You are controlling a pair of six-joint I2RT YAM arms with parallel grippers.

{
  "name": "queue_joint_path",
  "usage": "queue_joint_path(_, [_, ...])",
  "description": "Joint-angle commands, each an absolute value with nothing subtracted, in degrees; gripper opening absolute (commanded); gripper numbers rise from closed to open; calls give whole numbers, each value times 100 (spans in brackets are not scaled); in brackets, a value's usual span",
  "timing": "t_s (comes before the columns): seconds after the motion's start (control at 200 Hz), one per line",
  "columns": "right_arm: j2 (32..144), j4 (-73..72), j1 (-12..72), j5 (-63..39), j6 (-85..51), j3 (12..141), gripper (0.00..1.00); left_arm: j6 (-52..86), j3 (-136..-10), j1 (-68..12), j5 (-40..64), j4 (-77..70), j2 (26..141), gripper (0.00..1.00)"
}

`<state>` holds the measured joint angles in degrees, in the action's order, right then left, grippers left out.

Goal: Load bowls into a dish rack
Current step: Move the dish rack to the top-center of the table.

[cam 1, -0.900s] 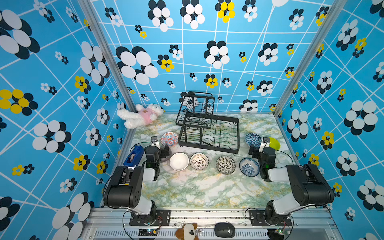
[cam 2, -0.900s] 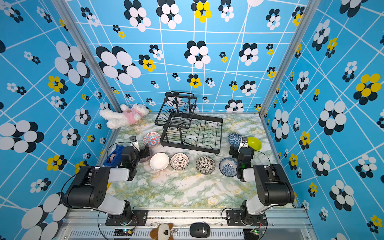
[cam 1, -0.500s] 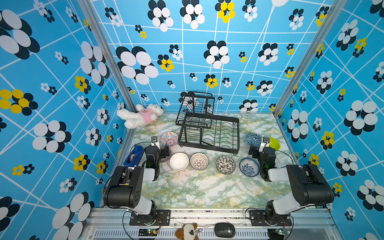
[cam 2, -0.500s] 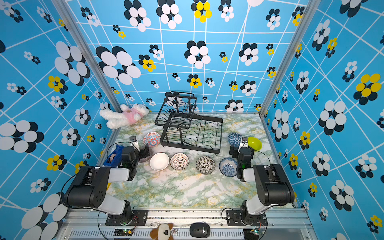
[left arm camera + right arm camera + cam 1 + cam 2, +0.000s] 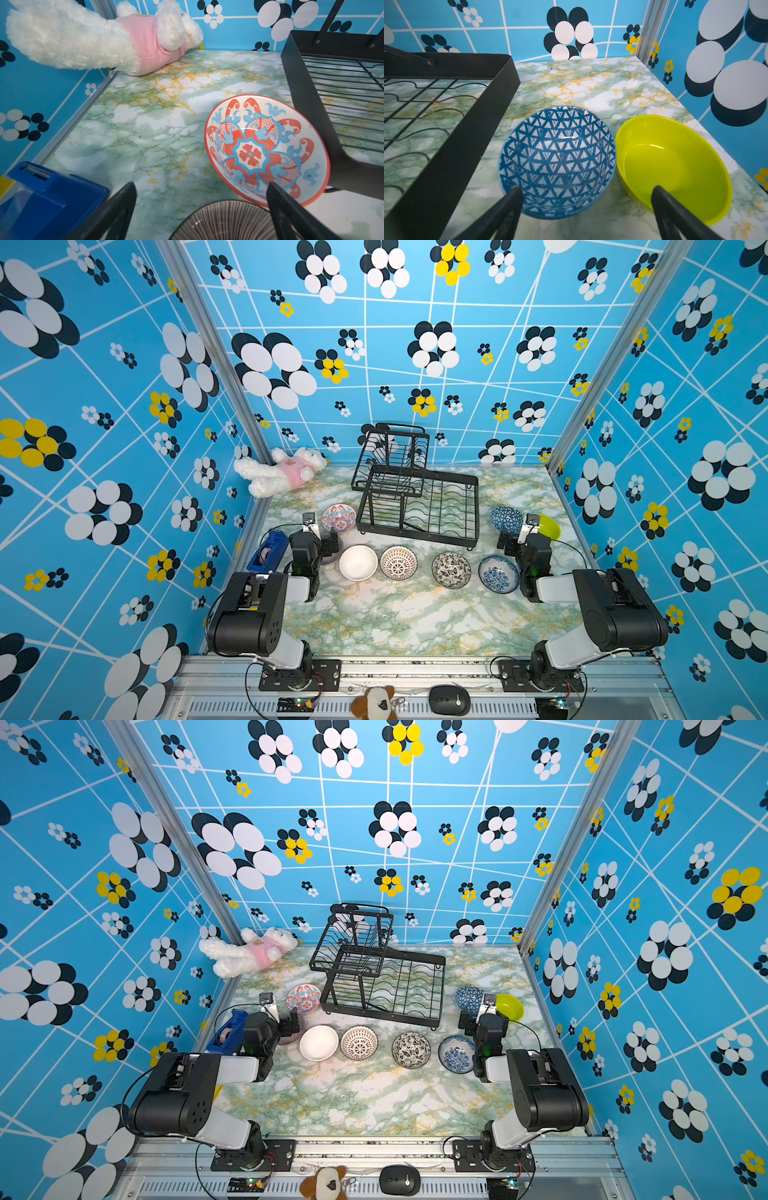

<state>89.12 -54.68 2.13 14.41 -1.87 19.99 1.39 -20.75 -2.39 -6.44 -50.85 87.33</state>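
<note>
**Jaws wide open on both sides**

Both sets of jaws are spread wide and pinch nothing. The left gripper (image 5: 200,185) sits low at the left side of both top views. The right gripper (image 5: 586,189) sits low at the right side.

The green marble table (image 5: 395,614) fills the lower middle of both top views. The dish rack (image 5: 436,510) is the biggest thing on it. It is black wire and stands in the middle of the frame, at the back of the table. Its small high basket (image 5: 390,460) is on the left end.

A fluffy white toy (image 5: 282,470) in pink lies in the back left corner. A blue tape holder (image 5: 268,549) sits by the left wall, just beside the left gripper.

Next come the bowls. Four stand in a row in front of the rack, from left to right in the frame:
- the white bowl (image 5: 358,563)
- the net bowl (image 5: 398,562)
- the leaf bowl (image 5: 451,570)
- the blue flower bowl (image 5: 498,573)

The red-and-blue bowl (image 5: 338,517) is just beside the rack's left side. The striped bowl (image 5: 228,222) lies under the left gripper, and one finger (image 5: 124,199) stands apart from its rim.

The blue triangle bowl (image 5: 506,519) and the lime bowl (image 5: 548,526) sit side by side to the right of the rack. They are right by the right gripper's tips. They are so close that I cannot tell if they touch.

Every one of them sits on the table, outside the rack.

A black mouse (image 5: 449,699) and a little brown toy (image 5: 374,701) lie at the bottom edge.
</note>
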Motion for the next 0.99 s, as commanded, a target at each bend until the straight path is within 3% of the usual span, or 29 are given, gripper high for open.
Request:
queue_joint_path(0.0, [8962,-5555,237,1401,-154,2115,99,79,-2209,-237,-554,-5150,8815,99])
queue_joint_path(0.37, [8951,-5571,246,1642,-199,2101,99,105,-2223,-168,-405,-5133,8809,99])
queue_joint_path(0.49, [8623,-5313,298,2168,-334,2084,99,141,-2169,-225,-783,-5037,8515,99])
queue_joint_path(0.72, [7608,-4953,299,3032,-642,1820,99,1411,-3062,-279,-2053,-1401,6557,99])
queue_joint_path(0.825, [6792,-4174,292,3539,-1394,1785,100,3082,-3178,-218,-2367,-257,5900,99])
queue_joint_path(0.99, [5885,-2709,157,2318,-2336,2199,99,4119,-2829,64,-477,-262,4904,99])
